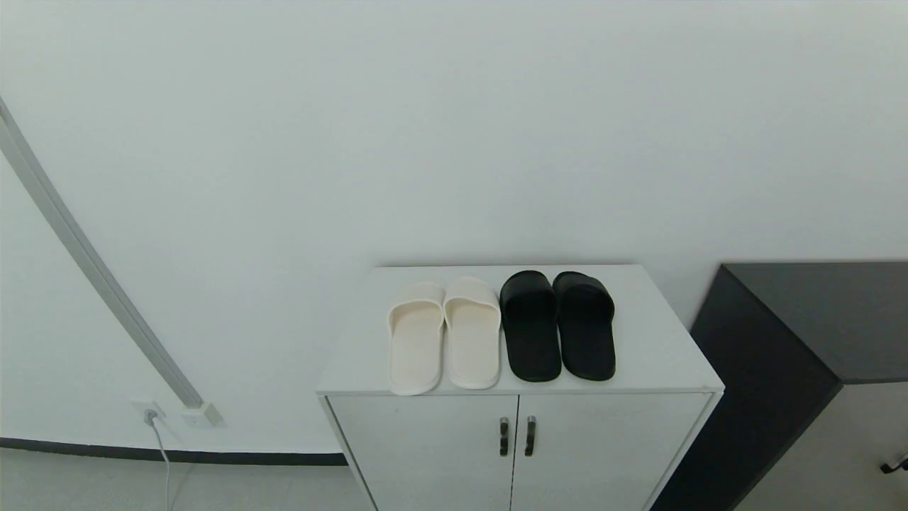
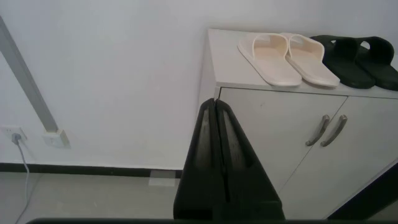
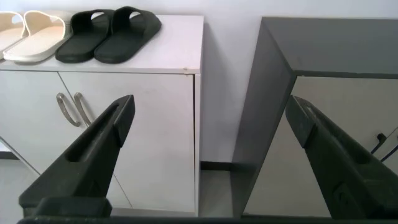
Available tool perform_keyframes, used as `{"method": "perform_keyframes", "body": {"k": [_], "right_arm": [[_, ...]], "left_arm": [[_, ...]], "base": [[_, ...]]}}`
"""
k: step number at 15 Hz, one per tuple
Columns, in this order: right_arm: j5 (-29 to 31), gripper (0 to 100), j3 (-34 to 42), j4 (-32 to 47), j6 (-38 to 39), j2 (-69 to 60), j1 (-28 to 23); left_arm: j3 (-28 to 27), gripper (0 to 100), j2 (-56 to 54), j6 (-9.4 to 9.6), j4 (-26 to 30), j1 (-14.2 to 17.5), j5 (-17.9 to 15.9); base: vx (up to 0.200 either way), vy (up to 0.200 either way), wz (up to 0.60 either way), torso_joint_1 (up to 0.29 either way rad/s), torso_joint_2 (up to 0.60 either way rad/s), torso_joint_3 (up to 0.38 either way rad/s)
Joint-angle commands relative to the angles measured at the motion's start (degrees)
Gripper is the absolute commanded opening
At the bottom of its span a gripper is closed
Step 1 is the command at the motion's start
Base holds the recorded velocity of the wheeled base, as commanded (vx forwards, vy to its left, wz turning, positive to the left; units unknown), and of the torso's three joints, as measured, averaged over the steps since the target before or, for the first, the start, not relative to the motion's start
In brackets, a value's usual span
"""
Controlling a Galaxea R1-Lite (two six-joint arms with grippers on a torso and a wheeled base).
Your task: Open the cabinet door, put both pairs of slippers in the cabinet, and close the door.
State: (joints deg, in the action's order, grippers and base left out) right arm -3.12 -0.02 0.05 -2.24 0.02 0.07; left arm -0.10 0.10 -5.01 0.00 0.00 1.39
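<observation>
While left tool (image 2: pixel 216 107) is closed, right tool (image 3: pixel 209 102) wide, two cream slippers (image 1: pixel 455 337) adjoin two black slippers (image 1: pixel 545 330)

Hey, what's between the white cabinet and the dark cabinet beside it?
Nothing stands there. The right wrist view shows a bare gap between the white cabinet and the dark cabinet, with just wall and floor.

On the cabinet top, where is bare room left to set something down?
Bare patches on the cabinet top: right of the black slippers to the right edge; a narrower one left of the cream slippers. The middle and front edge are crowded.
</observation>
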Motion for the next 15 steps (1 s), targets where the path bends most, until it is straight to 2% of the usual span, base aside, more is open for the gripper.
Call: {"method": "perform_keyframes", "body": {"k": [1, 6, 7, 8, 9, 11, 13, 15], "right_arm": [[0.0, 100, 0.0, 0.0, 0.0, 0.0, 0.0], [-0.4, 100, 0.0, -0.2, -2.0, 0.0, 0.0], [0.0, 100, -3.8, -0.8, -1.3, 1.2, 0.1], [0.2, 100, -15.9, 0.6, 6.1, 7.2, 0.4], [0.2, 100, -18.0, 2.0, 8.0, 10.1, 0.3], [-2.2, 100, -12.7, 2.7, 1.3, 20.1, 1.5], [-4.2, 100, -10.0, -1.6, 0.8, 28.6, 2.4], [-4.2, 100, -11.4, -7.5, 1.1, 37.2, 4.6]], "left_arm": [[0.0, 0, 0.0, 0.0, -0.1, 0.0, 0.0], [0.0, 0, 0.0, -0.18, 0.0, 0.0, 0.0], [0.0, 0, 0.0, -0.18, -0.1, 0.0, 0.0], [0.0, 0, 0.1, -0.26, -0.1, 0.0, 0.0], [0.0, 0, 0.0, -0.18, -0.1, 0.0, 0.0], [0.0, 0, 0.1, -0.26, 0.0, 0.0, 0.0], [0.0, 0, 0.0, -0.26, -0.1, 0.1, -0.1], [0.0, 0, 0.0, -0.18, 0.0, 0.0, -0.1]], "base": [[0.0, 0.0, 0.0, 0.0, 0.0, 0.0], [0.0, 0.0, 0.0, 0.0, 0.0, 0.0], [0.0, 0.0, 0.0, 0.0, 0.0, 0.0], [0.0, 0.0, 0.0, 0.0, 0.0, 0.0], [0.0, 0.0, 0.0, 0.0, 0.0, 0.0], [0.0, 0.0, 0.0, 0.0, 0.0, 0.0], [0.0, 0.0, 0.0, 0.0, 0.0, 0.0], [0.0, 0.0, 0.0, 0.0, 0.0, 0.0]]}}
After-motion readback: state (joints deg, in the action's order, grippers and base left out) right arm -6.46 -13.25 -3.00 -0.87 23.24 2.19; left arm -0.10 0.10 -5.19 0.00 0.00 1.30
